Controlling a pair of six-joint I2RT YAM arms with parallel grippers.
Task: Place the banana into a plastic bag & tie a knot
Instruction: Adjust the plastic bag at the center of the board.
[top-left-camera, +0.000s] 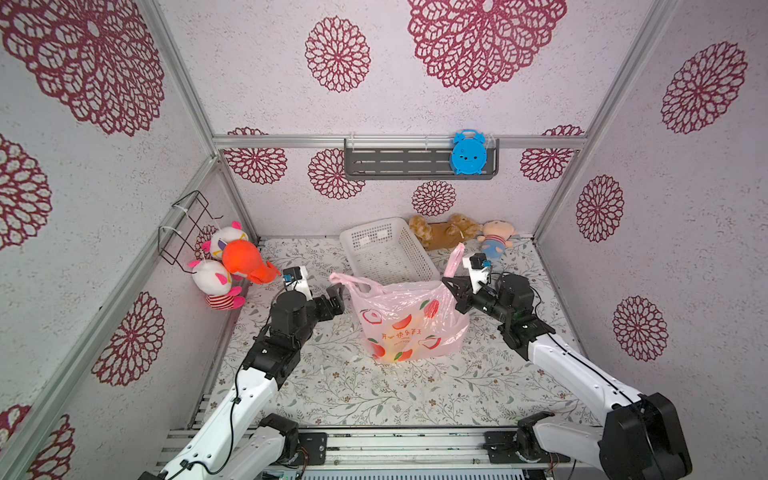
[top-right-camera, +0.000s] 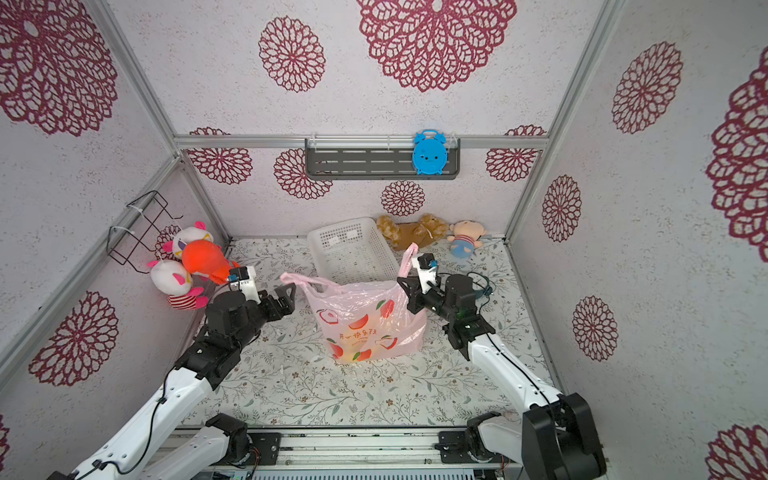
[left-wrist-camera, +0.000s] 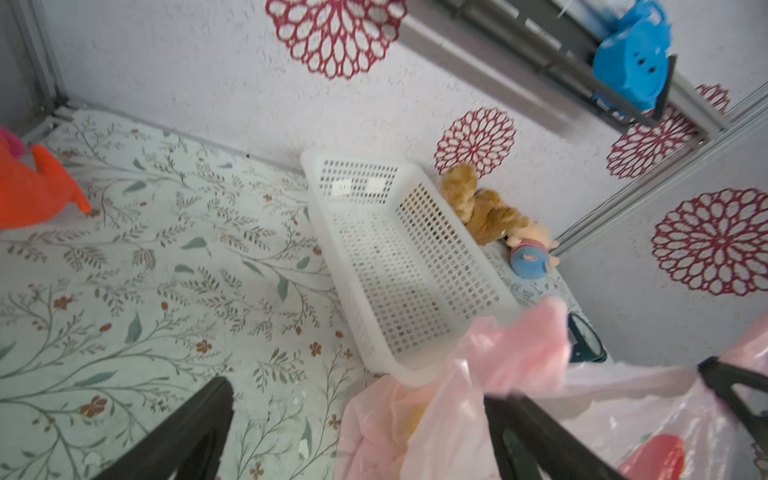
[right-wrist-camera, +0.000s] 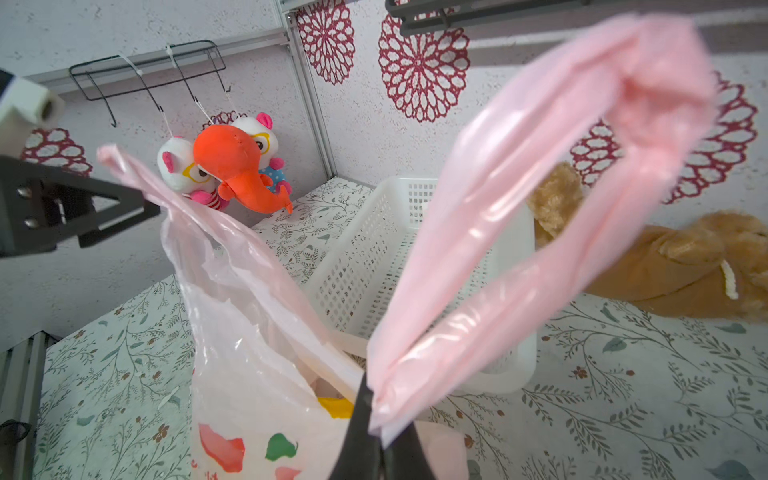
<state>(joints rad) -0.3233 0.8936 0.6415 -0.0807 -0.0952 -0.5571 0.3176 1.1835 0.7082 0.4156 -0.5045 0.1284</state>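
Note:
The pink plastic bag (top-left-camera: 407, 324) (top-right-camera: 365, 324) stands upright mid-table, its mouth spread wide. Inside it the yellow banana (right-wrist-camera: 334, 407) shows through the opening. My right gripper (right-wrist-camera: 374, 419) (top-left-camera: 448, 283) is shut on the bag's right handle loop (right-wrist-camera: 540, 216), which stands up above the jaws. My left gripper (left-wrist-camera: 357, 392) (top-left-camera: 340, 298) is open at the bag's left side. The left handle (top-left-camera: 349, 280) lies against one of its fingers (left-wrist-camera: 536, 440) and is not pinched. No knot shows; the two handles stand apart.
A white mesh basket (top-left-camera: 388, 249) stands right behind the bag. Plush toys hang at the left wall (top-left-camera: 232, 266), and a brown bear (top-left-camera: 444, 230) and a small doll (top-left-camera: 496, 239) lie at the back wall. A blue clock (top-left-camera: 469, 151) sits on the wall shelf.

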